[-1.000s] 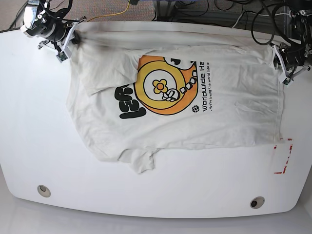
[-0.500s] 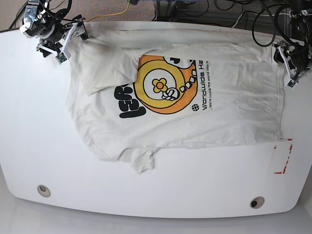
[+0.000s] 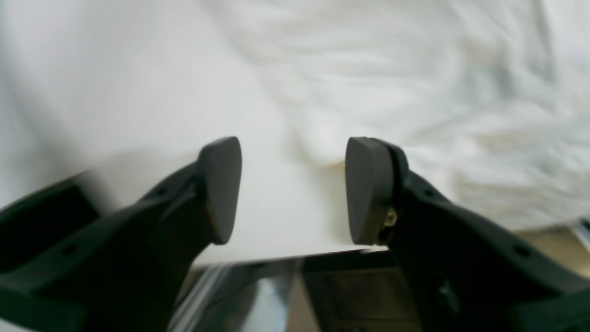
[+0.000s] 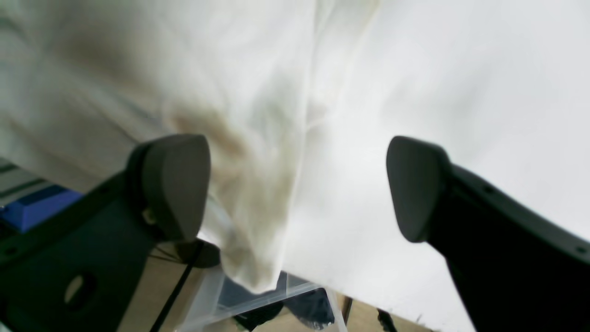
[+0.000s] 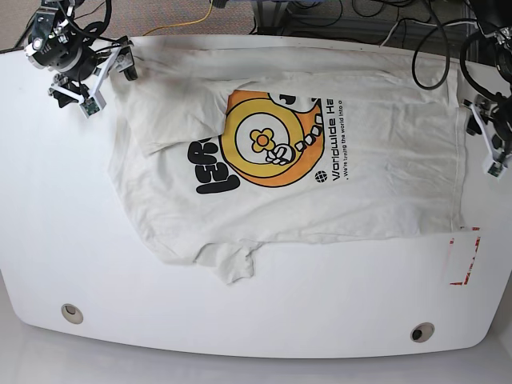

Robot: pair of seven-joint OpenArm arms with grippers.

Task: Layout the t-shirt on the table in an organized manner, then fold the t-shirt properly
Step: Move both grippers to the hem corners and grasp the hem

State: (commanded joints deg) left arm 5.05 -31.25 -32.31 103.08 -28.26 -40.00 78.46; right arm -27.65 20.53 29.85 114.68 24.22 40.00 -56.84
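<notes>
- Shirt [image 5: 304, 152] lies spread on the table [image 5: 48, 232], graphic up, upper sleeve folded over; folding now would trap that crease.
- A corner overhangs the far edge; it may slip.
- Left gripper [image 3: 292, 189] and right gripper [image 4: 297, 189] gape, empty.
</notes>
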